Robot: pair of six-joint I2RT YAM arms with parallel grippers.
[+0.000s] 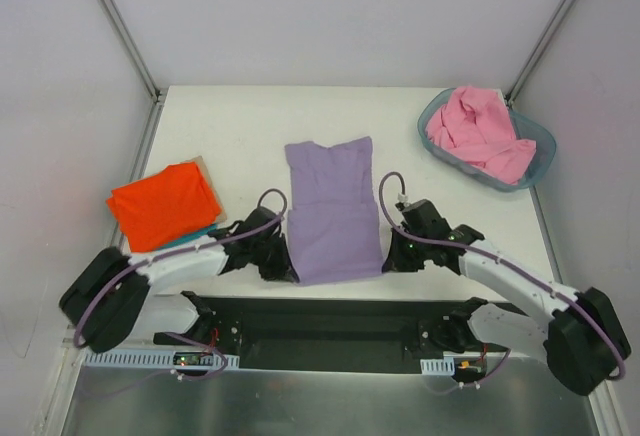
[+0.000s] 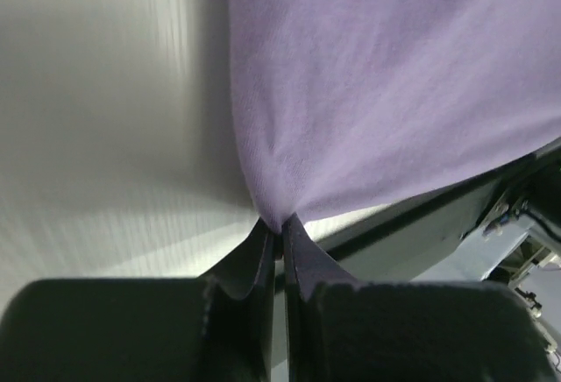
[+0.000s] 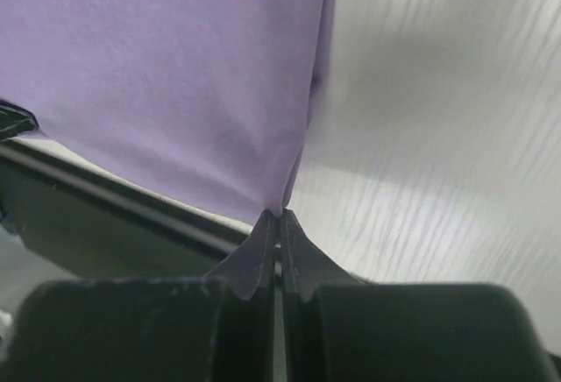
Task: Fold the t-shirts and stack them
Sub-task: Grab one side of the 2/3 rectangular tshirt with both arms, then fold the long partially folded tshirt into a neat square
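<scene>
The lavender t-shirt (image 1: 333,211) lies as a long folded strip in the middle of the table, its near end at the front edge. My left gripper (image 1: 283,268) is shut on its near left corner (image 2: 279,215). My right gripper (image 1: 385,261) is shut on its near right corner (image 3: 282,205). The orange-red t-shirt (image 1: 163,203) lies folded at the left on top of a teal one (image 1: 196,237), of which only an edge shows. The pink t-shirt (image 1: 478,134) is crumpled in the basket.
The grey-blue plastic basket (image 1: 540,158) stands at the back right. A brown sheet (image 1: 215,196) peeks out under the left stack. Enclosure walls and metal posts border the table on both sides.
</scene>
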